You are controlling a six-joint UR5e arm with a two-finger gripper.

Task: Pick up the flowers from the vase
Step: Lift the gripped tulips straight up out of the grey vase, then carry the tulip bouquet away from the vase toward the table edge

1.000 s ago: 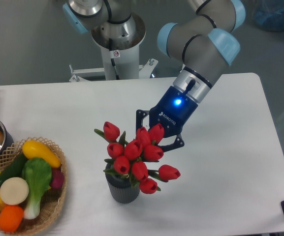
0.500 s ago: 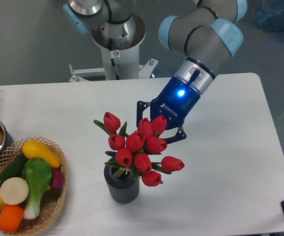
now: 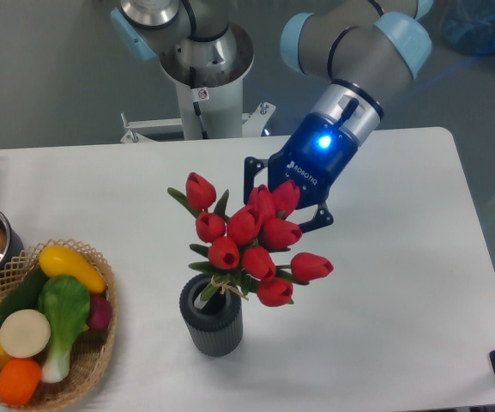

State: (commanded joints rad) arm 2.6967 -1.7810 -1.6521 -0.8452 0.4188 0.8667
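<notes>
The blue-bodied two-finger gripper point(image 3: 274, 204) is plainly visible above the bunch of red tulip buds with green leaves and string-tied stems point(image 3: 245, 242), with only its fingertips hidden behind the buds; from the way the bunch leans toward it, I judge that it is clamped on the upper stems. The bunch sits directly in front of and below the gripper, its tied stem ends at the mouth of the small dark grey ribbed cylindrical vase point(image 3: 211, 323), which stands on the white desk point(image 3: 401, 283) below and to the left of the gripper. The stems look only barely inside the rim, so the lift seems nearly done. To finish well, the pull should go straight up along the vase's axis until the stem tips clear the rim, slowly enough that the leaves do not drag the light vase over. Sideways travel should wait until the stems hang free.
</notes>
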